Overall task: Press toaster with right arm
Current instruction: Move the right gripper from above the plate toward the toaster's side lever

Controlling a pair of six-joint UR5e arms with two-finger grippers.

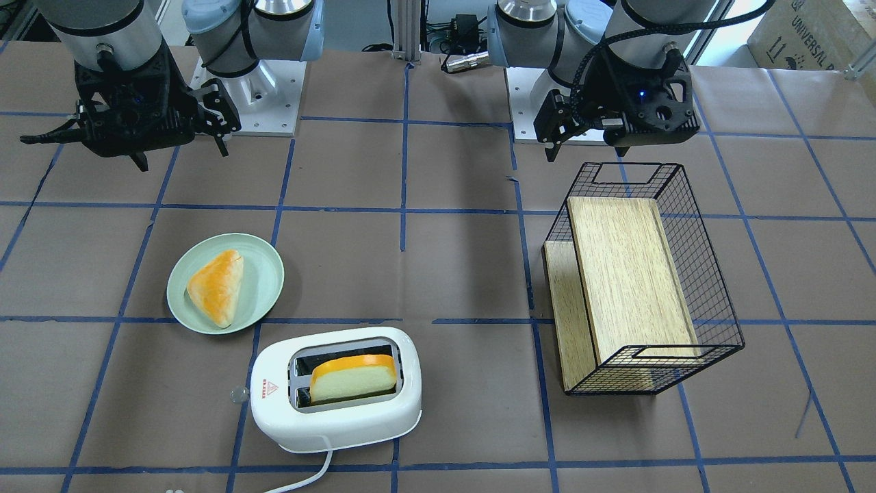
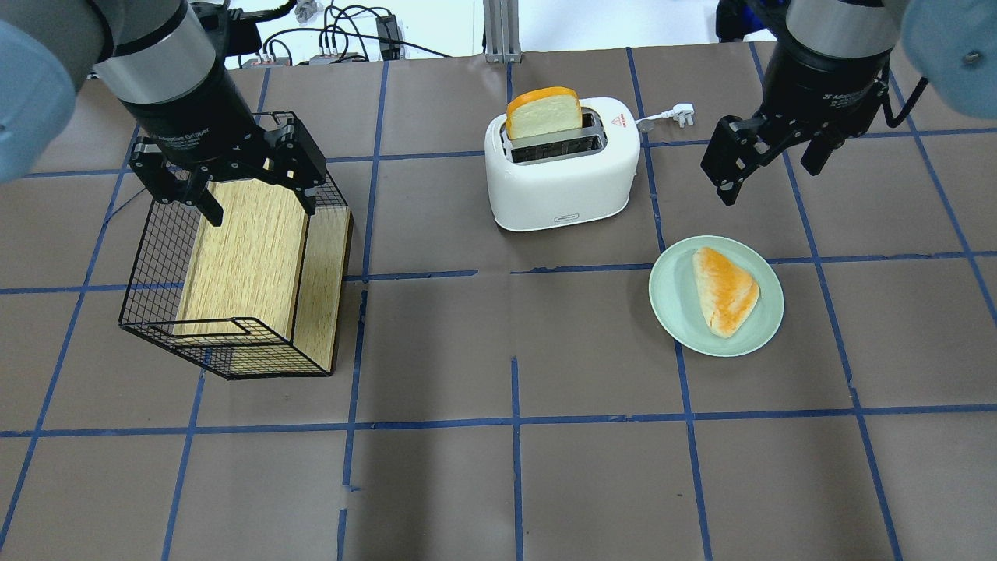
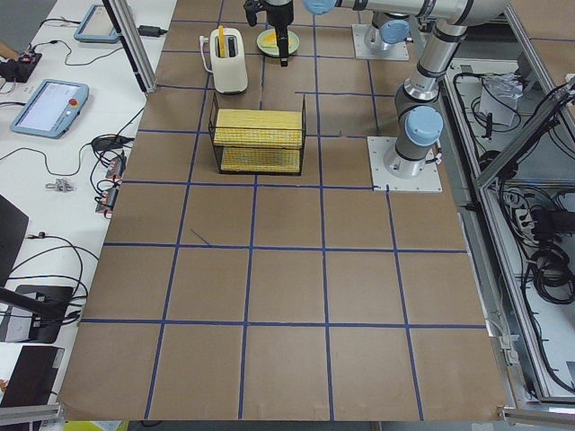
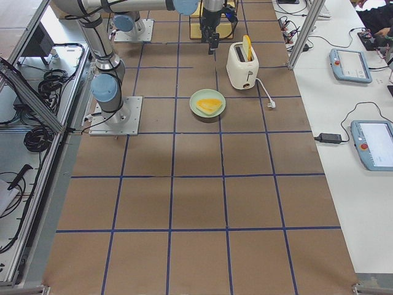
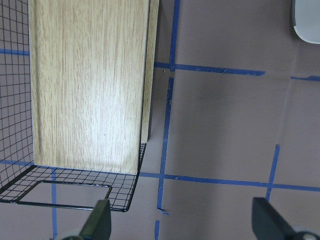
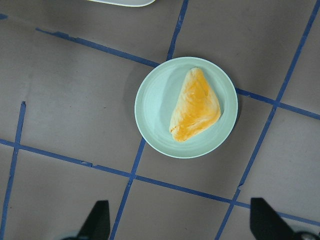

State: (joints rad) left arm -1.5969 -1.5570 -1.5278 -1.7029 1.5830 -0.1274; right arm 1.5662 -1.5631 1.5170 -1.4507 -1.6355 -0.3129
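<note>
Holding one bread slice (image 2: 544, 114), glossy white two-slot toaster (image 2: 561, 181)

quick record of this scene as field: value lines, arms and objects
toaster: upright, far middle of the table; plug lies loose on the table
slice: stands in one slot, sticking well out
plate: right of the toaster, nearer the robot
bun: on the plate
basket: wire with wood panels, on the left
right arm: raised above the table right of the toaster, jaws open, empty
left arm: over the basket, jaws open, empty
press: not yet done
</note>
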